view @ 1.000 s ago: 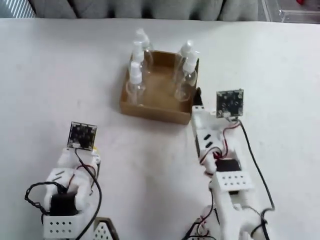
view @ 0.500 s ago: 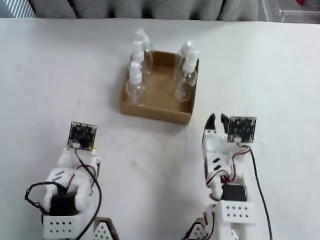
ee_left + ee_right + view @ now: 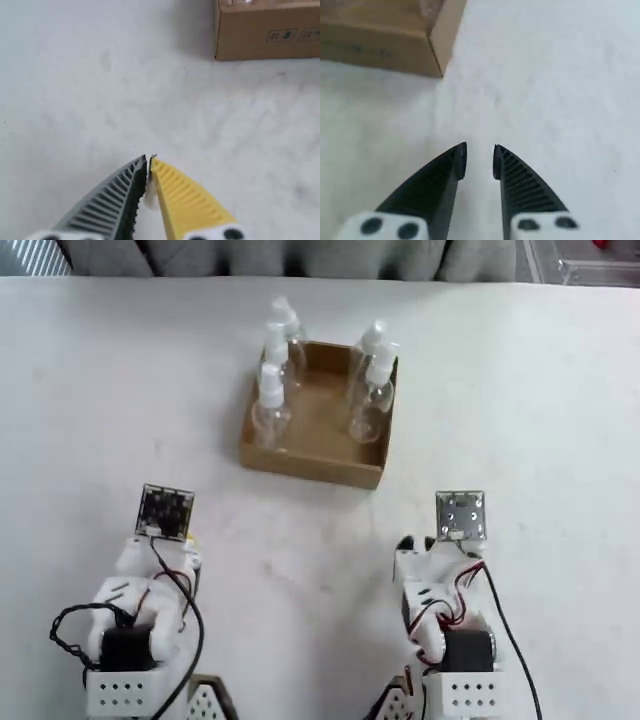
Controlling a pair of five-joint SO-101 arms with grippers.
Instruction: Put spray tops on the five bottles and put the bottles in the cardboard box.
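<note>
All 5 bottles [image 3: 270,408] stand capped in the box [image 3: 312,466], so with my left claw [image 3: 149,161] pressed together and right claw [image 3: 479,150] slightly spread, both empty, I'd just park well clear of it.

Seemingly a home lounge: grey couch cushions [image 3: 300,255] behind the white table [image 3: 100,390].

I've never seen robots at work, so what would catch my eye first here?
The brown box in the middle of the table stands out. Five clear bottles with white spray tops stand in it, three along its left side and two along its right. Nearer the camera, the left gripper and right gripper hang over the table, apart from the box.
</note>
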